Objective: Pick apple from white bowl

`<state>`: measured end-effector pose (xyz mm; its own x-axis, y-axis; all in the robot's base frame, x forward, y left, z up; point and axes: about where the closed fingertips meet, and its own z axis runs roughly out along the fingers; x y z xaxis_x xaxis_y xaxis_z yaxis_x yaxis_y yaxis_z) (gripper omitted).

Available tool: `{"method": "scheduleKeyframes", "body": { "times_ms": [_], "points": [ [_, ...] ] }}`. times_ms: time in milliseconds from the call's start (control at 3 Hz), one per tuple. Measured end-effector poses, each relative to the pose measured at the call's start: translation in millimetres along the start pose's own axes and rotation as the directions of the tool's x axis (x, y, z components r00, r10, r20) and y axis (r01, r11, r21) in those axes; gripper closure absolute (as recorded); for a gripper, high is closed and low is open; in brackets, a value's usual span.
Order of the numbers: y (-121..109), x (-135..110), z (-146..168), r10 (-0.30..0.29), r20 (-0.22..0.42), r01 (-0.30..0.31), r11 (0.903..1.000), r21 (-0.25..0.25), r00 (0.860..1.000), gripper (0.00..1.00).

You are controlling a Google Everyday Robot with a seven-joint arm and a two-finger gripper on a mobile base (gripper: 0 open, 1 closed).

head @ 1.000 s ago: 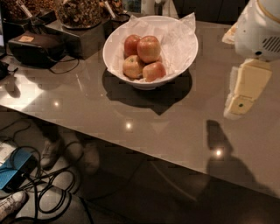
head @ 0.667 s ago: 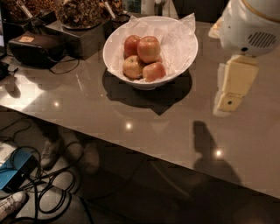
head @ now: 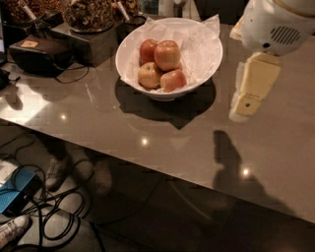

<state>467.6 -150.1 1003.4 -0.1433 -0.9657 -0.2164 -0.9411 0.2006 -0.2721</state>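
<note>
The white bowl (head: 158,93) stands on the grey table, lined with crinkled white paper (head: 199,49). Several apples lie in it. The apple (head: 167,54), the largest, orange-red with a paler top, sits on top of the pile in the middle. A darker red apple (head: 147,49) is behind it to the left. A yellow-green apple (head: 149,75) and another red one (head: 173,80) lie in front. My gripper (head: 241,109) hangs from the white arm housing (head: 275,24) to the right of the bowl, above the table, apart from the bowl and holding nothing visible.
The grey tabletop (head: 162,138) has its near edge running diagonally across the lower view. A dark case (head: 42,54) with a cable and containers of snacks (head: 91,15) stand at the back left. Cables (head: 49,211) and a blue box (head: 15,194) lie on the floor.
My arm and gripper have moved left, closer to the bowl's right side. The apples and bowl have not moved.
</note>
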Motion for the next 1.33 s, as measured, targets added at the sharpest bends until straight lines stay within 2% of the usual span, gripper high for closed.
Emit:
{"method": "scheduleKeyframes", "body": {
  "times_ms": [333,667,1000,1333],
  "points": [
    [-27,-23,2,0.082,0.061,-0.079,0.9961,-0.039,0.995,0.0],
    [-55,-55,0,0.117,0.102,-0.111,0.9922,-0.056,0.988,0.0],
    [-62,-63,-6,0.109,0.131,-0.107,0.9939,-0.027,0.985,0.0],
    [-76,-68,3,0.168,0.158,-0.164,0.9858,-0.035,0.973,0.0]
  ]
}}
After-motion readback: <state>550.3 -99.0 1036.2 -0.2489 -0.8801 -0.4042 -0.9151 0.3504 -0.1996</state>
